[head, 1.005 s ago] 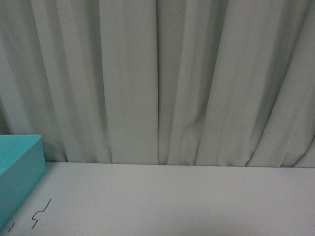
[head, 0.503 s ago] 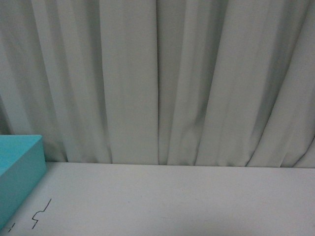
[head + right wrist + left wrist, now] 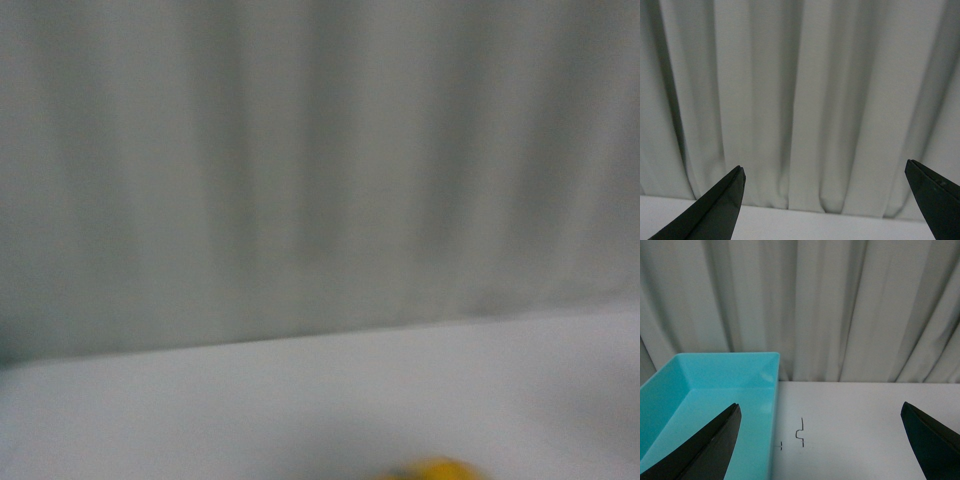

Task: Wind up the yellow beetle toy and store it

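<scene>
A pale pleated curtain (image 3: 320, 150) fills the background behind the far edge of the white desk (image 3: 300, 400). The front view, sharp half a second ago, is now smeared by motion. The turquoise bin (image 3: 715, 390), which showed at the desk's left edge, has left that view; the left wrist view shows it near the far-left corner. Both claws are released and carry nothing: the left gripper (image 3: 819, 407) hangs spread above the bin's right rim, and the right gripper (image 3: 823, 166) is spread facing the curtain. The yellow beetle toy (image 3: 437, 469) has newly appeared as a blurred yellow patch at the near edge, right of centre. The view has probably swung to find it; winding has not begun.
</scene>
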Robot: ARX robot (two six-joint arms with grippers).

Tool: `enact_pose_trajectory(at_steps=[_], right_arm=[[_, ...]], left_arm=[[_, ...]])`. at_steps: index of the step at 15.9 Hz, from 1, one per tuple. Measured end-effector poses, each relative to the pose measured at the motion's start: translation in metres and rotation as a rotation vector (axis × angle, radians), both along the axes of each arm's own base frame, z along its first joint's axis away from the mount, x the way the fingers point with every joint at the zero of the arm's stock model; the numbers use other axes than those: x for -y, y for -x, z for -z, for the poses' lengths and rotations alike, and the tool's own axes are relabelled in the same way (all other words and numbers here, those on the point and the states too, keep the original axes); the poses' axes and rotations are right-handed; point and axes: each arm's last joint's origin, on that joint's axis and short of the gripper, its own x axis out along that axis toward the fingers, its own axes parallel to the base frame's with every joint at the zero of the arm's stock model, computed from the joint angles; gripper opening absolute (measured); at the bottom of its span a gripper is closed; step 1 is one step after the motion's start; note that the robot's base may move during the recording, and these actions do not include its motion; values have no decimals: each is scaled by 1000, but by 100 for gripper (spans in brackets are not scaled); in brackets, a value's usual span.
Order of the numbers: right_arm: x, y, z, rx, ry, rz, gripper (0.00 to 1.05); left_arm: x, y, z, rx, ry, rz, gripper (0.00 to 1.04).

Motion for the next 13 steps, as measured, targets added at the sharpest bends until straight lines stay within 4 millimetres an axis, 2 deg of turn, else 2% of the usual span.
enact_pose_trajectory(at_steps=[1, 3, 5, 7, 9, 11, 13], right_arm=[[7, -19, -7, -12, 56, -71, 98], [18, -59, -10, -142, 141, -252, 98], [10, -95, -22, -205, 259, -450, 98], [-9, -132, -28, -303, 403, -638, 98], [-29, -158, -7, -467, 594, -767, 98], [-47, -168, 17, -596, 756, -934, 98], [-61, -177, 27, -632, 923, -1090, 98]], left_arm=[[0, 0, 0, 1, 0, -1, 98], [0, 0, 0, 1, 0, -1, 98], [0, 0, 0, 1, 0, -2, 98], [0, 0, 0, 1, 0, -2, 98], [0, 0, 0, 1, 0, -2, 98], [0, 0, 0, 1, 0, -2, 98], [0, 0, 0, 1, 0, -2, 98]])
